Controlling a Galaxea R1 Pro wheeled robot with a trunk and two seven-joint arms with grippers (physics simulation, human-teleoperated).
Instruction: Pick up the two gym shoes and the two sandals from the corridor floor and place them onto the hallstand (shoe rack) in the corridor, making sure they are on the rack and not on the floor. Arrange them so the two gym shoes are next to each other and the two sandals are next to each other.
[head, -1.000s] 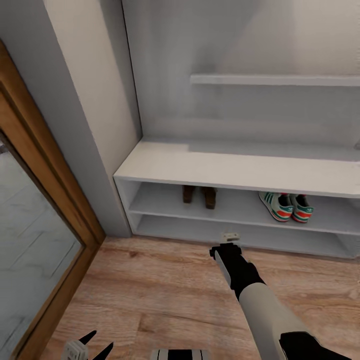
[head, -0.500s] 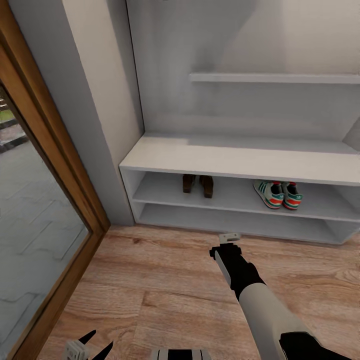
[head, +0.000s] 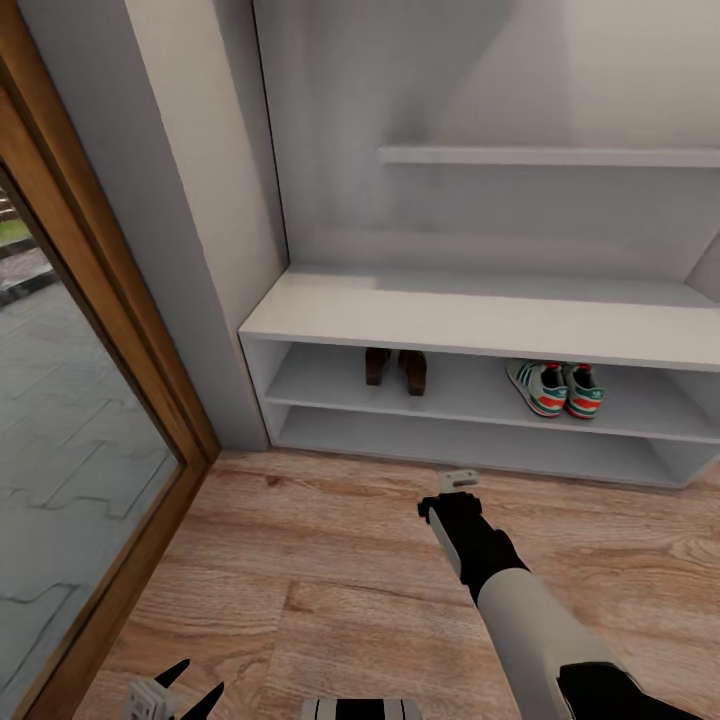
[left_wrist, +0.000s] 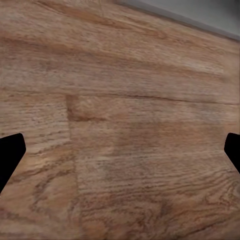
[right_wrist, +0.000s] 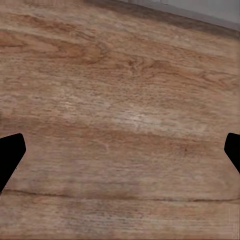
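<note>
The light-grey hallstand (head: 480, 320) stands ahead against the wall. On its upper shelf, under the bench top, two brown sandals (head: 396, 368) sit side by side at the left. Further right on that shelf the two gym shoes (head: 558, 388) stand together, cream-white with green stripes and red-orange heels. My right gripper (head: 458, 482) hangs over the wood-grain corridor floor (head: 300, 560) just in front of the rack. In its wrist view its black fingertips (right_wrist: 11, 150) stand wide apart over bare planks, open. My left gripper (head: 192, 690) is low at the near left, open too, with its fingertips (left_wrist: 10, 152) spread over planks.
A wood-framed glass door (head: 110, 330) runs along the left side. A grey wall pier (head: 170, 200) separates it from the rack. A floating wall shelf (head: 550, 156) hangs above the bench. The rack's bottom shelf (head: 450, 440) sits just above the floor.
The camera shifted a little a second ago, so the whole picture moved. Over the last half second the right wrist edged slightly; shoes, sandals and left gripper are still.
</note>
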